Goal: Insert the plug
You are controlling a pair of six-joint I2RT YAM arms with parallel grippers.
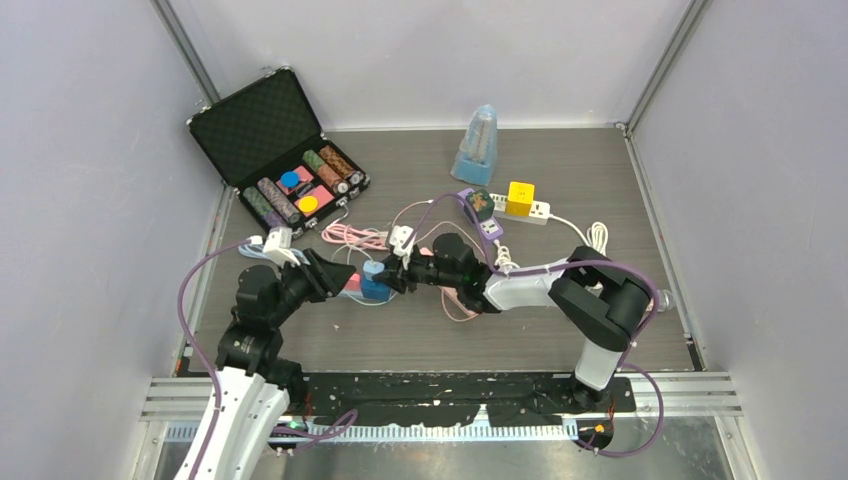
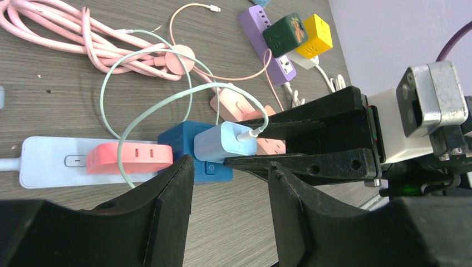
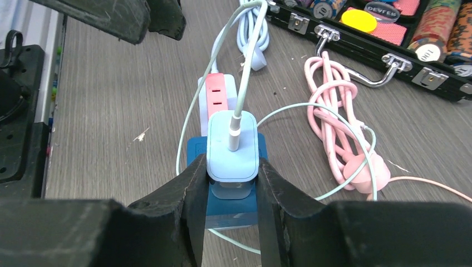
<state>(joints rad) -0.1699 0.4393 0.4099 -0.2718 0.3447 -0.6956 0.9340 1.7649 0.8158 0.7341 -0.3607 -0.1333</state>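
- Our pale blue plug (image 3: 232, 150) lies lengthwise in line with the right gripper (image 3: 232, 169). Its cable end faces that wrist and its front end meets the blue cube socket (image 2: 178, 142). We cannot tell how deep it sits.
- The right fingers pinch its two sides.
- The left gripper (image 2: 229, 167) stands spread just before the cube, holding nothing.
- A pink cable (image 3: 334, 111) crowds the far side; the table (image 3: 111, 111) lies bare nearside.

Two robot arms are showing white link shells between black joint housings, the left arm (image 1: 250, 340) and the right arm (image 1: 520, 290) each trailing a purple cable (image 1: 184, 290). The left end effector (image 2: 231, 167) and right end effector (image 3: 232, 169) are sporting scuffed black wedge fingers (image 2: 167, 211); a silver camera bracket (image 2: 431, 97) and green light (image 2: 409, 189) are gleaming behind the right one.
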